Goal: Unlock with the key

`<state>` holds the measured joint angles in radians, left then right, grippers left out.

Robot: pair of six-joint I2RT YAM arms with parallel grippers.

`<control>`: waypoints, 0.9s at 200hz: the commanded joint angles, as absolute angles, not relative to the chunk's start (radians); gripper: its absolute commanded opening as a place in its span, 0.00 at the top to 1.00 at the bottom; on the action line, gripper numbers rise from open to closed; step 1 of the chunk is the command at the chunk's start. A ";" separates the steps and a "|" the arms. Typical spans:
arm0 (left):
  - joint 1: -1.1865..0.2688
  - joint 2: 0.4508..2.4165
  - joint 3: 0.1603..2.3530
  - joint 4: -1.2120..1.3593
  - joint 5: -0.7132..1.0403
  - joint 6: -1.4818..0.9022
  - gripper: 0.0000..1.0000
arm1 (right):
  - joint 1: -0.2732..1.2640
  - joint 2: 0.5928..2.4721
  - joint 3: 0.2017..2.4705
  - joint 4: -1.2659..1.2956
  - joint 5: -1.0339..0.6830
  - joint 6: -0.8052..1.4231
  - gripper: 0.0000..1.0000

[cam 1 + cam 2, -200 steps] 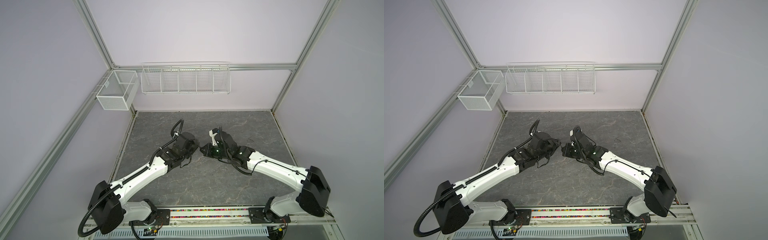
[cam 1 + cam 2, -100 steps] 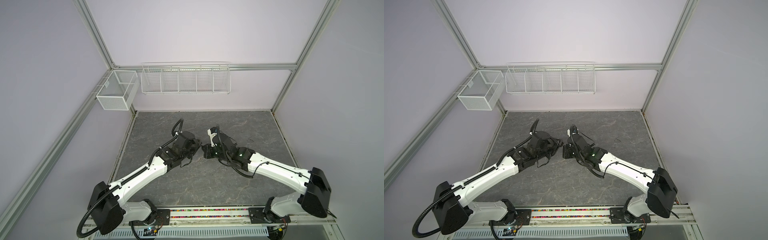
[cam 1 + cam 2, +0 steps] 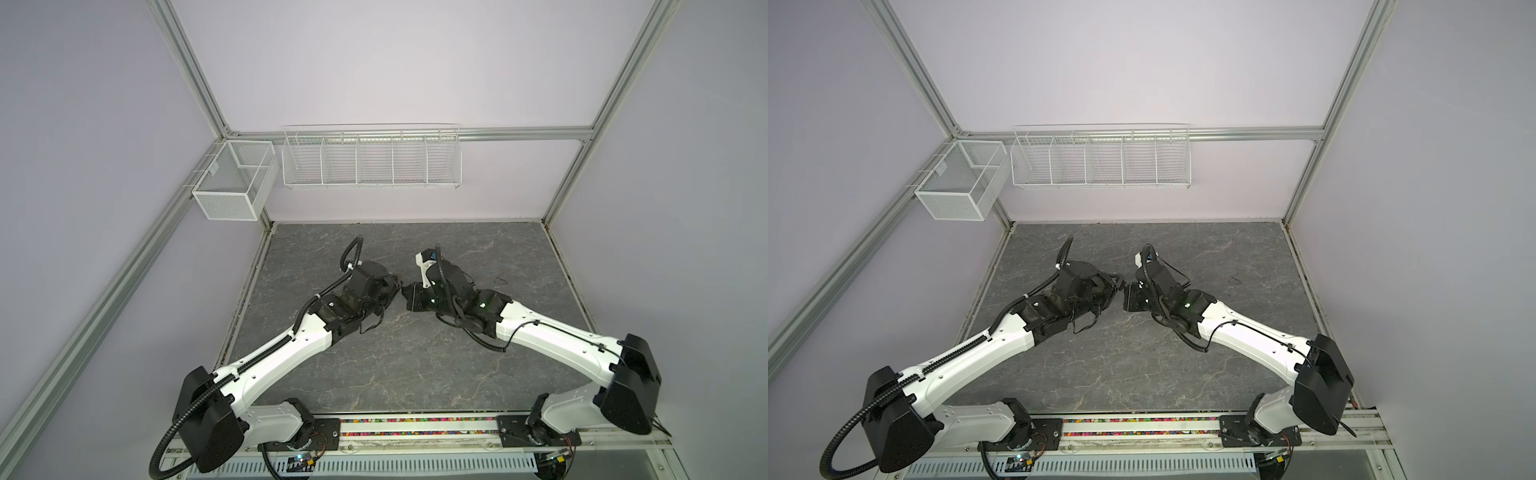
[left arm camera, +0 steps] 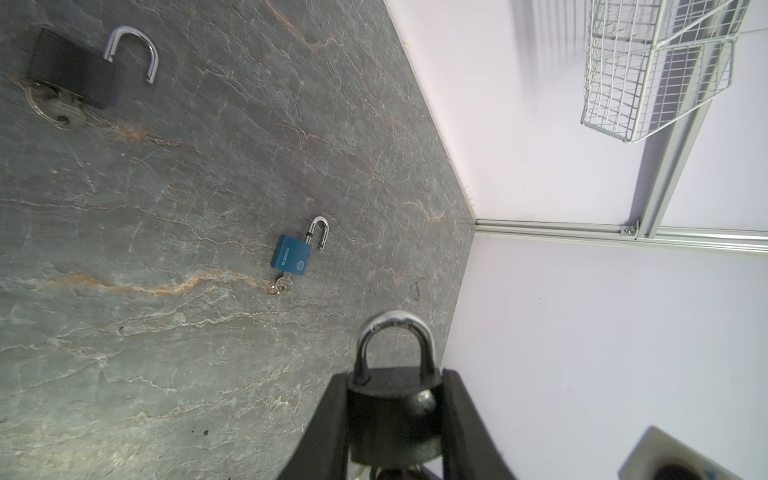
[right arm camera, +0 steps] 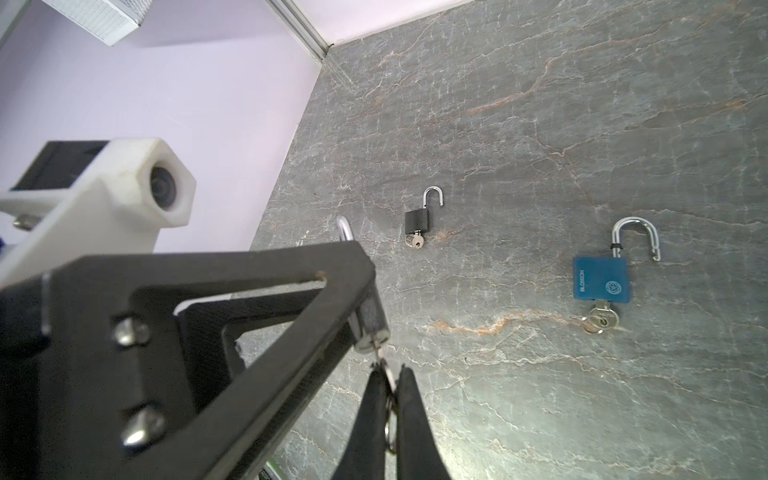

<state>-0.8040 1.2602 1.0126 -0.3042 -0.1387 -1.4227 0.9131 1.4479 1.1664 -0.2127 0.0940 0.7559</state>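
Count: 3 padlocks, 3 keys, 2 arms w/ 1 pincer each, 2 wire baskets.

Padlocks: 1 black metal padlock with steel shackle (image 4: 392,419) is held in the air. 1 loose black padlock (image 5: 417,222) and 1 blue square padlock (image 5: 600,278) lie flat on the grey stone-look tabletop (image 5: 540,415), well apart. Both loose ones have the shackle swung open and a key + ring stuck in the body end opp. the shackle: black one's key (image 5: 417,241), blue one's key (image 5: 602,322).

Task lock: dark matt body, rounded corners, bright curved shackle w/ both legs down in the body, i.e. shut. The left pincer (image 4: 394,392) pinches it by its 2 narrow side edges, broad face toward the wrist cam, shackle pointing away from the wrist.

3rd key: small silver key (image 5: 377,347), thin blade, tip at the silvery end of the held lock opp. the shackle. How deep it sits, can't tell. The right pincer (image 5: 390,376) is pressed together on the key's head, ring between the fingers.

Place, both top views: the pincers meet tip to tip near tabletop centre, a bit toward 12 o'clock, so lock + key are there. Left arm (image 3: 291,353) comes in from approx. 7 o'clock, right arm (image 3: 552,345) from 5 o'clock.

Baskets: white mesh box basket (image 3: 226,203) at approx. 10 o'clock, long white wire rack (image 3: 372,166) at 12 o'clock on the back wall.
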 commanded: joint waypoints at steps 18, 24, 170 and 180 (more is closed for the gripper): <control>-0.845 1.248 1.000 -0.263 0.010 -1.453 1.00 | 0.883 1.433 1.211 0.096 -0.076 0.876 0.94; -0.845 1.248 0.997 -0.255 0.015 -1.451 1.00 | 0.877 1.430 1.210 0.099 -0.090 0.891 0.94; -0.805 1.221 0.911 -0.152 0.038 -1.405 1.00 | 0.858 1.375 1.133 0.276 -0.294 1.108 0.94; -0.797 1.214 0.906 -0.147 0.039 -1.402 1.00 | 0.858 1.374 1.128 0.284 -0.300 1.116 0.94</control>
<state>-0.7784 1.2072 0.9401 -0.1638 -0.1341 -1.3933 0.8299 1.4307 1.1175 -0.0605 -0.1246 1.0447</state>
